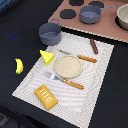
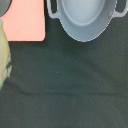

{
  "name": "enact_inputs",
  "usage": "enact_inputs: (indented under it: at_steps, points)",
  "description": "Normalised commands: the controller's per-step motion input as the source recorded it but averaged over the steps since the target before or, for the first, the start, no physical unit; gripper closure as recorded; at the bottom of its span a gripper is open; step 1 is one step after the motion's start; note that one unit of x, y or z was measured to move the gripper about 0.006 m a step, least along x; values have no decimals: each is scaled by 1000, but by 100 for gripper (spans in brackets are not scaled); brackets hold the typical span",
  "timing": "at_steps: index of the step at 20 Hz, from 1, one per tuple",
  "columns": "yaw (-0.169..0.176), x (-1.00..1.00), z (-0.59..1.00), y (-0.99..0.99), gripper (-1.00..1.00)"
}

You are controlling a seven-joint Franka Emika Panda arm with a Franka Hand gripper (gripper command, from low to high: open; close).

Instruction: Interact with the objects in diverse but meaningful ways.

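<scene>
Wrist view shows at its top edge the small grey two-handled pot (image 2: 89, 17), its bowl empty, one handle showing on each side, sitting on dark cloth beside a pink board (image 2: 22, 20). No fingers show in that view and the arm is out of the exterior view, so the gripper's opening cannot be told. In the exterior view the same pot (image 1: 50, 33) sits upper left of centre, just off the far corner of the striped placemat (image 1: 100, 75). On the mat: cheese wedge (image 1: 47, 57) left of the round tan plate (image 1: 68, 66), bread slab (image 1: 45, 96) at lower left, sausage (image 1: 94, 46) at upper right, with a knife (image 1: 80, 57) and a fork (image 1: 66, 80) either side of the plate. Banana (image 1: 19, 66) lies off the mat at left on the dark cloth. A second, bigger pot (image 1: 90, 13) sits on the board at top. Key relation, as a judgement: the camera is off to one side of the grey pot, so the pot lies offset from the tool, handle-to-handle axis running across the wrist frame. Grabbing the rim or a handle likely needs a shift toward the pot as well as a descent; every food item is well apart from it.
</scene>
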Motion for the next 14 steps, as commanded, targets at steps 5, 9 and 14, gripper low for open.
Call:
enact_inputs:
  at_steps: [5, 9, 14]
  points:
    - [-9, 277, -17, -23, -100]
    - [-24, 631, -142, -38, -100]
    - [-1, 887, -151, 0, -100]
